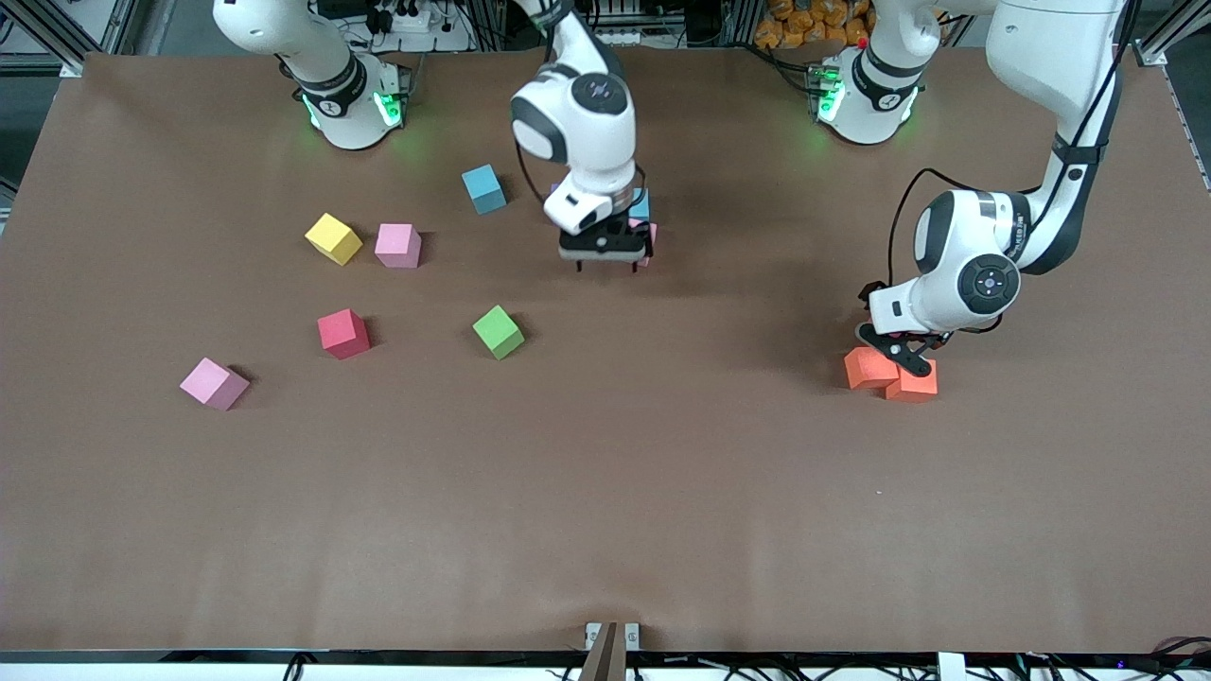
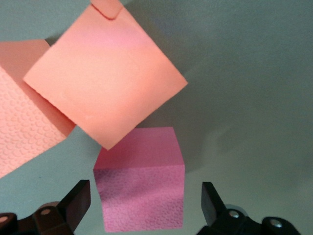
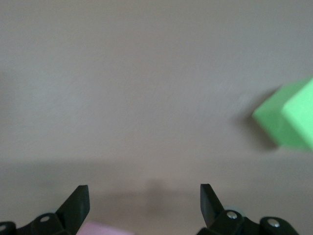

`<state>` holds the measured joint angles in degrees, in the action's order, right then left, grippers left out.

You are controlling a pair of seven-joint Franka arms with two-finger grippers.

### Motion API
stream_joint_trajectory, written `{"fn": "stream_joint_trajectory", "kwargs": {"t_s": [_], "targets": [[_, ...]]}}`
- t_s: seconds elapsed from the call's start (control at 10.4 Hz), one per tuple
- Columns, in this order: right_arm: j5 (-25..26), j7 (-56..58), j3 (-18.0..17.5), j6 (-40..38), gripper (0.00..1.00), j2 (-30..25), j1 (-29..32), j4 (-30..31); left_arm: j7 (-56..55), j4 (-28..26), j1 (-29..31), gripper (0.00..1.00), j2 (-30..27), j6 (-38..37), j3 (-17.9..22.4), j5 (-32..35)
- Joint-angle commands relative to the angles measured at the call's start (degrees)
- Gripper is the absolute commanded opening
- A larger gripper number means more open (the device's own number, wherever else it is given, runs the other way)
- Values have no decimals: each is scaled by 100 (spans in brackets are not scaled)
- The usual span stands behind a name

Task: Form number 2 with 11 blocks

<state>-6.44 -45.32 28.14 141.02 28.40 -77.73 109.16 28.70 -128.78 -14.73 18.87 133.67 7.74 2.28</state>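
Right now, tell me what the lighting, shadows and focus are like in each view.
Front view: even overhead light, sharp, soft shadows beside each cube, such as the green block. Left wrist view: the orange blocks look washed out and pinkish, the pink block between the fingers shows crisp texture. Right wrist view: soft focus, the green block blurred at the edge.

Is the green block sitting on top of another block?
No, the green block rests by itself on the brown table, with no other block touching it.
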Motion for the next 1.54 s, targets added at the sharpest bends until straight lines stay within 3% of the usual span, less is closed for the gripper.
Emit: {"fn": "stream_joint_trajectory", "kwargs": {"t_s": [0.0, 0.29, 0.39, 0.48, 0.67, 0.77, 1.16, 1.45], "targets": [[91, 1685, -133, -4, 100, -352, 660, 272, -198, -69, -3, 77, 54, 142, 17, 115], [73, 3639, -395, 801, 100, -625, 1459, 973, -294, -42, -3, 14, -93, 64, 17, 80], [73, 4184, -762, 1292, 100, -678, 1932, 1254, -556, -8, -29, 3, -277, -172, -44, 62], [64, 4494, -1235, 1549, 100, -687, 2459, 1431, -898, 28, -108, 2, -453, -383, -131, 1], [29, 4497, -2168, 1736, 100, -687, 3295, 1538, -2063, 307, -152, 3, -569, -814, -770, -122], [38, 4523, -2372, 1789, 100, -696, 3499, 1573, -2766, 501, -327, 3, -543, -903, -1009, -131], [38, 5760, -2436, 1798, 100, -739, 3914, 1670, -4738, 1318, -1153, 5, -131, -895, -1345, -683], [29, 5868, -2444, 2121, 100, -714, 3993, 1924, -5715, 1924, -1689, 6, 212, -895, -1345, -1070]]}}
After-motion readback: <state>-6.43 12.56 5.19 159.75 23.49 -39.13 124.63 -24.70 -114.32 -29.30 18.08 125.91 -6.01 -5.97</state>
